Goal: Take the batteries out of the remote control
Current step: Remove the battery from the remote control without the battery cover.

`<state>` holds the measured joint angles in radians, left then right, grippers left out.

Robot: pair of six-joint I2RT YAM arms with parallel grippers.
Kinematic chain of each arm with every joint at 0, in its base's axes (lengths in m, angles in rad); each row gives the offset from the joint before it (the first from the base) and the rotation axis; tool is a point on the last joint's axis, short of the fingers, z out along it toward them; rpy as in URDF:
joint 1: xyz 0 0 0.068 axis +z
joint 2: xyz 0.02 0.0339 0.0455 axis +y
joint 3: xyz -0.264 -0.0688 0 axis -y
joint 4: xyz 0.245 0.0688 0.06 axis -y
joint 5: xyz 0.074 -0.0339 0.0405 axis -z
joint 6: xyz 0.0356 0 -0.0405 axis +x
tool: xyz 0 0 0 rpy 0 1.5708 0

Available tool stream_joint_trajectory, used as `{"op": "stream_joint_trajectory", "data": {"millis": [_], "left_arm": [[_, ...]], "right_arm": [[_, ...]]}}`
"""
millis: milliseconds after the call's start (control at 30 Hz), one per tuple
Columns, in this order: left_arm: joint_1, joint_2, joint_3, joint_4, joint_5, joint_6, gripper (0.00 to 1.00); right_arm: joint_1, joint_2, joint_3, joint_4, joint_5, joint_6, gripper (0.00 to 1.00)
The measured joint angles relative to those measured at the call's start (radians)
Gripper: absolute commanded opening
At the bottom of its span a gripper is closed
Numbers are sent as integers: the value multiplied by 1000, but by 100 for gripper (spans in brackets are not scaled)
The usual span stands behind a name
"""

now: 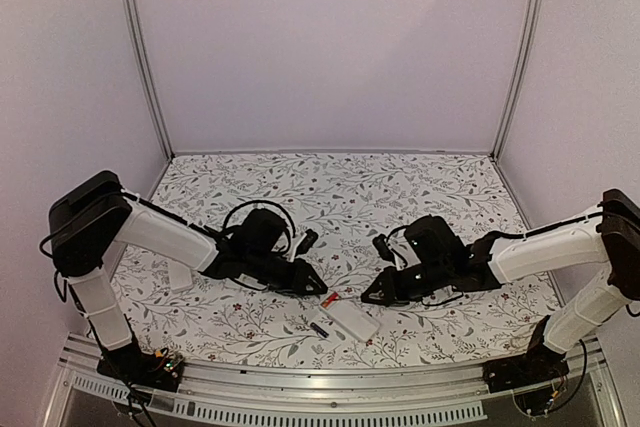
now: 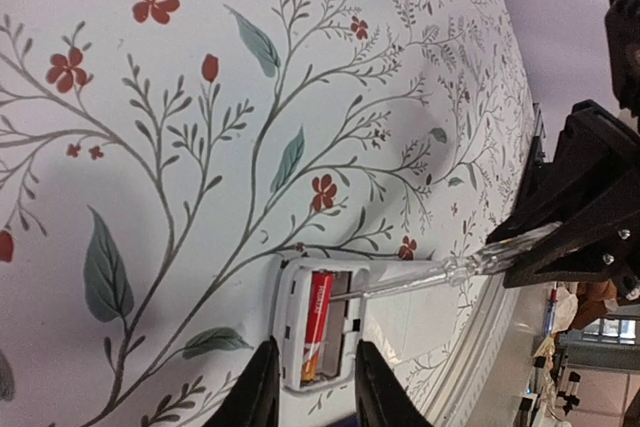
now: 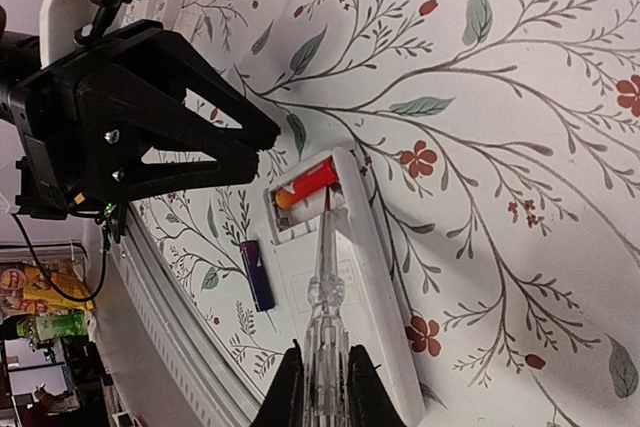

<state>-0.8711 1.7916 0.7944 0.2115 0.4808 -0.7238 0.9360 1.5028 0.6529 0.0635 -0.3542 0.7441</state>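
The white remote lies near the front edge with its back up and its battery bay open. One red battery sits in the bay. A dark purple-black battery lies loose on the cloth beside the remote. My left gripper is open, its fingers astride the remote's bay end; I cannot tell if they touch. My right gripper is shut on a clear-handled stick tool, and the tool's tip is inside the bay next to the red battery.
A small flat white piece lies by the left arm. The metal rail runs just in front of the remote. Walls close in the floral table.
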Motion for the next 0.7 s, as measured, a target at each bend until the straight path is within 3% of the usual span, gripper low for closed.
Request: {"op": "stream_joint_trajectory", "data": {"millis": [400,700], "left_arm": [[1,51,2,-2,5,18,8],[1,61,3,12,14,18,7]], "right_arm": [[6,13,-54,105,10,50,0],[6,15,-116,232,0,116,0]]}}
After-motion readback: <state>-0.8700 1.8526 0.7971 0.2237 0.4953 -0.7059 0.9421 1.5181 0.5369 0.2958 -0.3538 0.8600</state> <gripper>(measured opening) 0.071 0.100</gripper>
